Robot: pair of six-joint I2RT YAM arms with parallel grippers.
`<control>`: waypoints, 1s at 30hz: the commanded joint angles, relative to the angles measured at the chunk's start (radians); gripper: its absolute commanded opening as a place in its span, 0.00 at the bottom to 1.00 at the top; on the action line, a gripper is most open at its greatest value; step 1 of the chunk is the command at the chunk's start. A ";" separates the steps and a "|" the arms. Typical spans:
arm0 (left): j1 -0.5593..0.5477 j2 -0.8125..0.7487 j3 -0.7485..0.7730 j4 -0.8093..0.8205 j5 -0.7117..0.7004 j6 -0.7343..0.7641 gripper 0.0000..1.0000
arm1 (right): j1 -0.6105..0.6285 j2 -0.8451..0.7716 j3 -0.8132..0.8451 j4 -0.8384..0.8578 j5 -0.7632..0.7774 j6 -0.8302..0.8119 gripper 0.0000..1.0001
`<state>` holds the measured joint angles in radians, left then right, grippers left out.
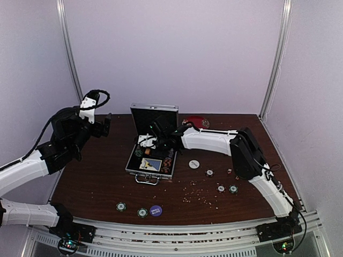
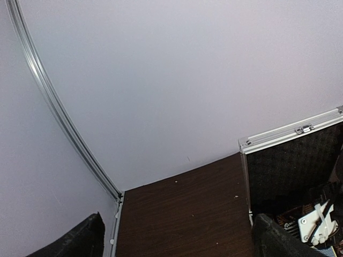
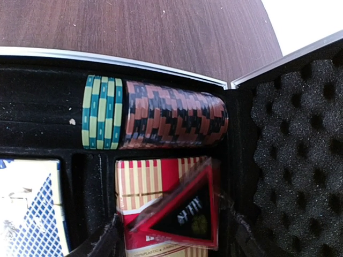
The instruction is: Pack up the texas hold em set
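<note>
Your left fingers [image 2: 75,238] gape empty, the right fingers [image 3: 102,243] I cannot judge; pinch each poker chip [image 1: 121,205], probably light and slick, across its rim.

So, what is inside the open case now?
Green chips, red-black chips, a blue-backed deck, and a red deck with a red triangular packet on it. The packet covers part of that deck.

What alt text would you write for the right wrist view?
Inside the open case, a row of green and red chips lies beside a red card deck; a red triangular packet sits between the fingers of the right gripper.
</note>
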<state>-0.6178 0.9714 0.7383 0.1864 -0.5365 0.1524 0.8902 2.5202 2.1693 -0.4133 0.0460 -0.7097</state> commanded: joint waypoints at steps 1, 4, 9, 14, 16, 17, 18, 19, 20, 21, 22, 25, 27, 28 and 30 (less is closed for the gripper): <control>0.007 -0.022 0.004 0.035 0.019 0.006 0.98 | -0.006 0.012 0.020 0.028 0.046 -0.001 0.69; 0.007 -0.023 0.004 0.033 0.023 0.004 0.98 | -0.006 0.003 0.020 0.029 0.049 0.004 0.71; 0.007 -0.026 0.003 0.035 0.025 0.003 0.98 | 0.008 -0.046 0.009 -0.006 0.012 0.005 0.71; 0.007 -0.031 0.006 0.032 0.027 -0.003 0.98 | 0.056 -0.172 -0.080 -0.030 0.001 -0.012 0.71; 0.007 -0.034 0.011 0.028 0.031 -0.009 0.98 | 0.075 -0.229 -0.128 -0.024 0.005 -0.012 0.71; 0.007 -0.033 0.014 0.025 0.035 -0.013 0.98 | 0.085 -0.251 -0.164 -0.027 0.010 -0.006 0.71; 0.007 -0.033 0.016 0.021 0.039 -0.018 0.98 | 0.092 -0.271 -0.181 -0.038 0.011 0.004 0.71; 0.007 -0.034 0.021 0.016 0.047 -0.023 0.98 | 0.100 -0.289 -0.191 -0.058 0.007 0.015 0.71; 0.007 -0.033 0.024 0.011 0.054 -0.027 0.98 | 0.105 -0.307 -0.200 -0.087 -0.003 0.028 0.71; 0.007 -0.031 0.027 0.007 0.060 -0.031 0.97 | 0.112 -0.328 -0.209 -0.119 -0.018 0.043 0.70; 0.006 -0.027 0.030 0.003 0.066 -0.037 0.97 | 0.116 -0.350 -0.224 -0.158 -0.044 0.055 0.69; 0.007 -0.003 0.040 -0.017 0.102 -0.049 0.94 | 0.116 -0.463 -0.341 -0.234 -0.133 0.084 0.66; 0.007 0.026 0.059 -0.045 0.139 -0.055 0.88 | 0.115 -0.542 -0.453 -0.243 -0.166 0.092 0.66; 0.007 0.043 0.073 -0.067 0.170 -0.057 0.85 | 0.113 -0.576 -0.511 -0.242 -0.174 0.090 0.65; 0.007 0.071 0.105 -0.111 0.241 -0.066 0.79 | 0.101 -0.633 -0.613 -0.239 -0.184 0.101 0.64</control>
<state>-0.6167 0.9951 0.7700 0.1322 -0.4282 0.1135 1.0142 1.9820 1.7168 -0.5728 -0.0746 -0.6476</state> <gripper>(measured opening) 0.825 0.648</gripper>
